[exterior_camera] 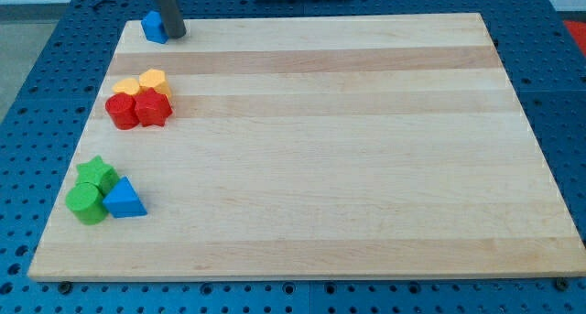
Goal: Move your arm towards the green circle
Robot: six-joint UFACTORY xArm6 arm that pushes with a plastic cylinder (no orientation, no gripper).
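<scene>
Sitting near the desk's [302,149] lower-left corner, the green circle [86,204] touches a green star [96,174] and blue triangle [124,200]. My tip [174,35], a bare rod without fingers, stands beside the blue block [154,27] at the view's top, so the circle lies straight down the left edge.

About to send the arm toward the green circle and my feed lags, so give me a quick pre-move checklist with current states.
1. My tip visible, at the view's top left: ok.
2. Green circle located, bottom left: ok.
3. Tip near the circle: not ok, far above it.
4. Tip clear of the blue block: cannot tell, right beside it.
5. Straight path clear: not ok, the yellow blocks and red blocks lie between.
</scene>
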